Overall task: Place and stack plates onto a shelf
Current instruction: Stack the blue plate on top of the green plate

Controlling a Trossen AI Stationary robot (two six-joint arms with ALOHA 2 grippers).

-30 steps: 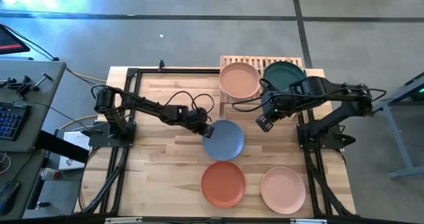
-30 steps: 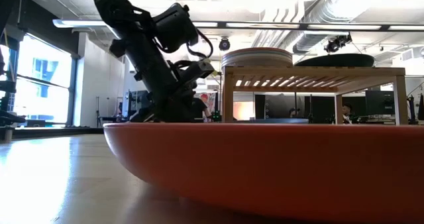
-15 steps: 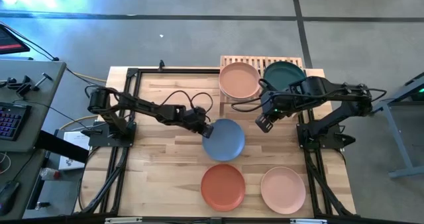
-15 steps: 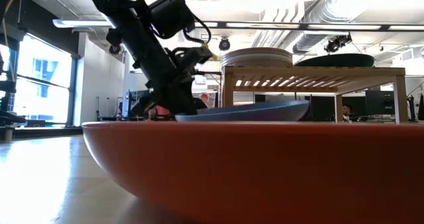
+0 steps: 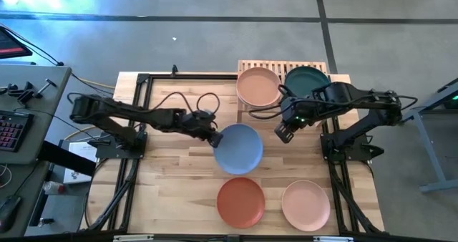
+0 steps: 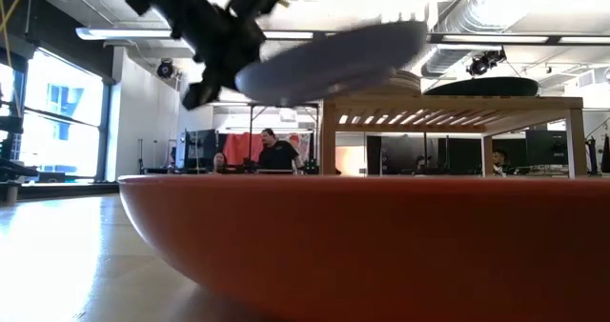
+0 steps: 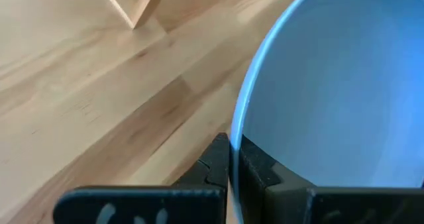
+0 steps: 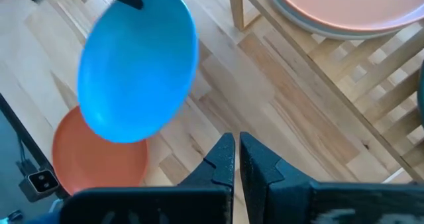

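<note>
Blue plate [image 5: 238, 147]: your left gripper [image 5: 215, 138] holds it tilted above the surface, jaws clamped on its rim, arm outstretched. Your right gripper [image 5: 283, 133], jaws together, hovers beside the shelf [image 5: 247, 66].

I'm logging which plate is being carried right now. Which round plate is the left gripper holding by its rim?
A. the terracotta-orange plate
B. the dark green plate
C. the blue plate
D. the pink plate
C. The left gripper is shut on the rim of the round blue plate, and the low view shows it tilted in the air beside the light-wood slatted shelf.
</note>
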